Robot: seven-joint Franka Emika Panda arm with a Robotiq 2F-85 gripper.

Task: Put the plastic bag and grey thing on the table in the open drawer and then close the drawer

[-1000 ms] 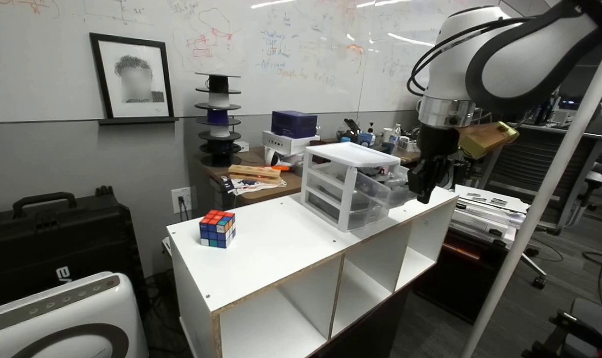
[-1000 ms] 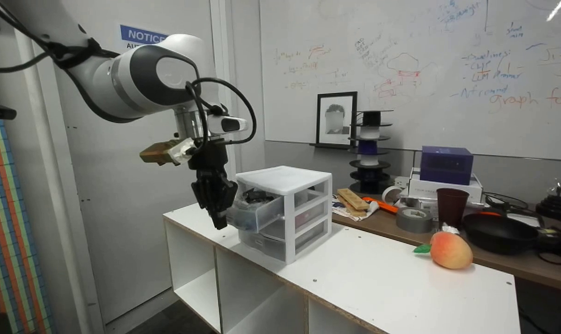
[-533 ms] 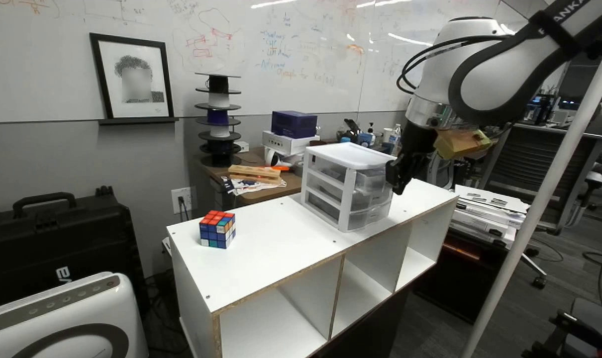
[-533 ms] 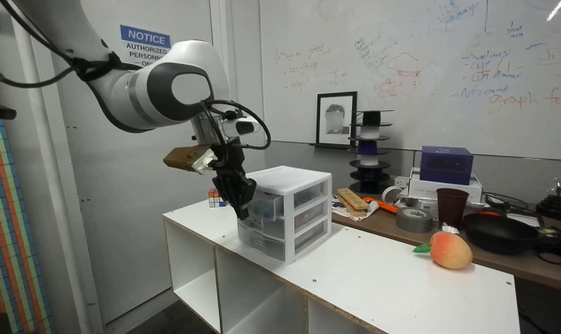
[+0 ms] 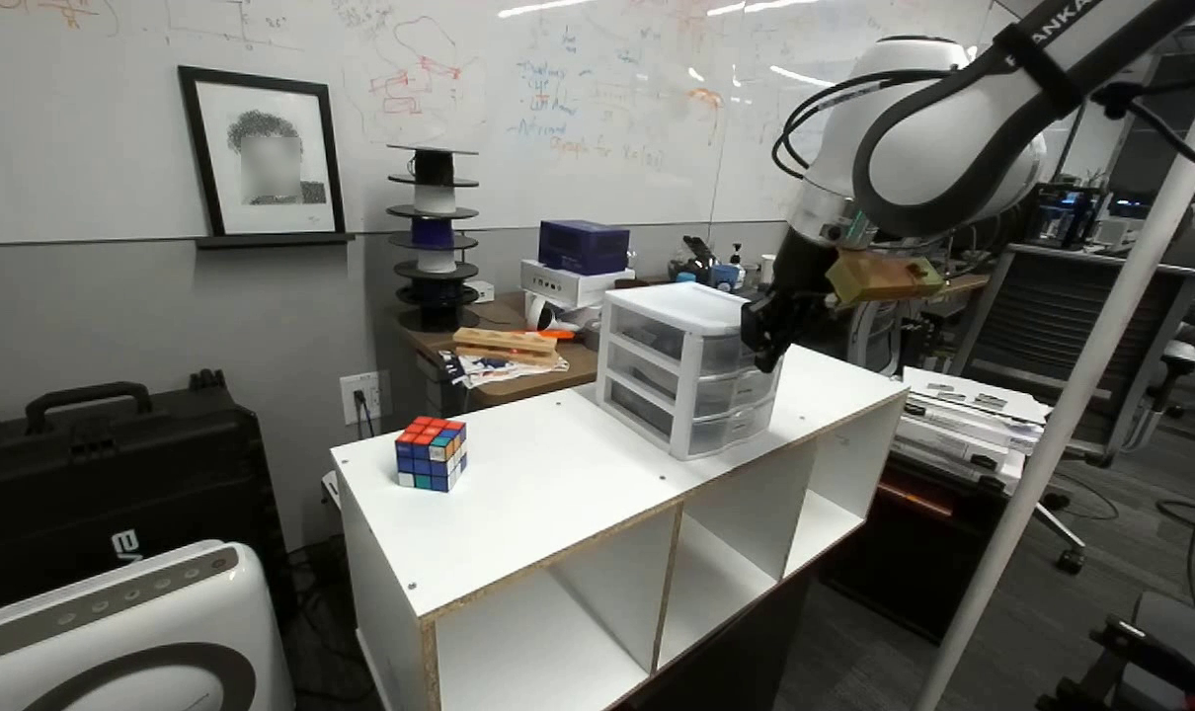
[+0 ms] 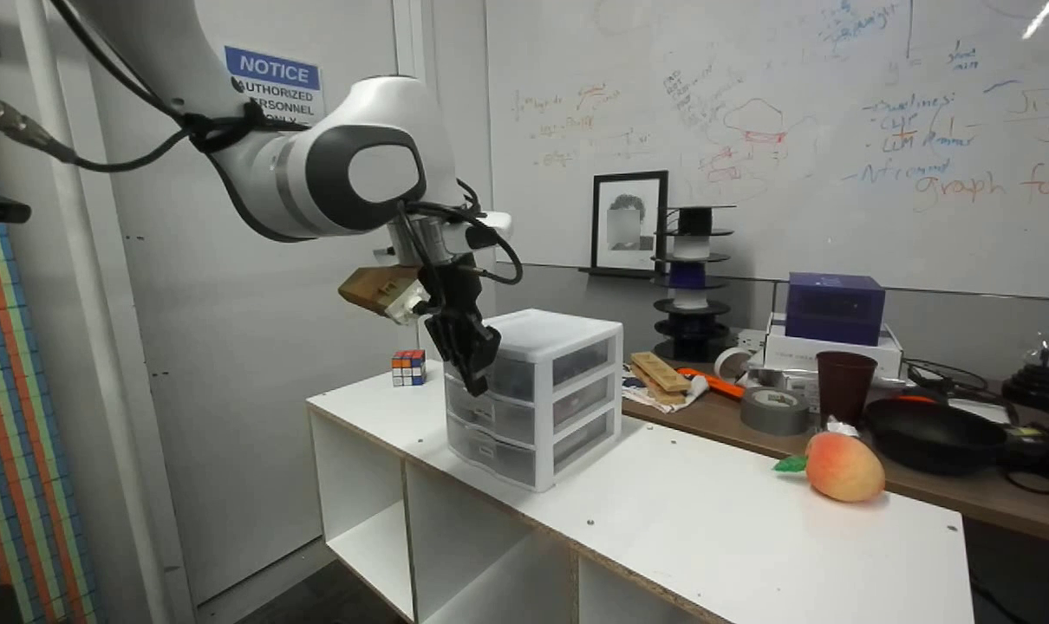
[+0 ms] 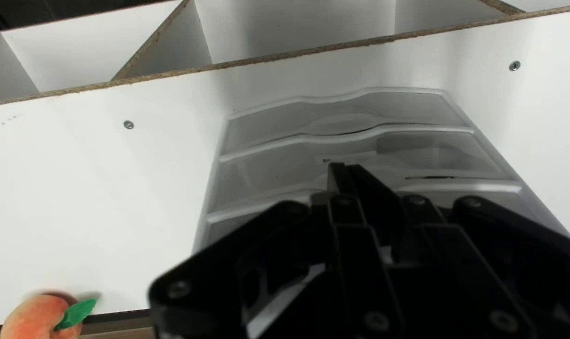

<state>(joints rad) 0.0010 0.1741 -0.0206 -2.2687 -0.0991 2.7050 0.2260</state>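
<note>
Chest (image 5: 687, 380) on white bench (image 5: 518, 494) in an exterior view: drawers look flush, hand (image 5: 764, 363) at their front, jaws closed up, nothing seen in grip. Rubik's cube (image 5: 431, 454) near one bench end; black case (image 5: 133, 464) stands by wall.

In an exterior view, top drawer (image 6: 514, 379) sits behind hand; contact, can't tell. Plastic bag, grey thing: can't make out from here. Peach (image 6: 845, 468) toward other bench end, whiteboard (image 6: 750, 95) beyond.

In wrist view, fingers (image 7: 340, 179) together over drawer fronts. Current step, my guess: closing drawer, nearly done. Next calls for nudge if gap remains, then backing off.
</note>
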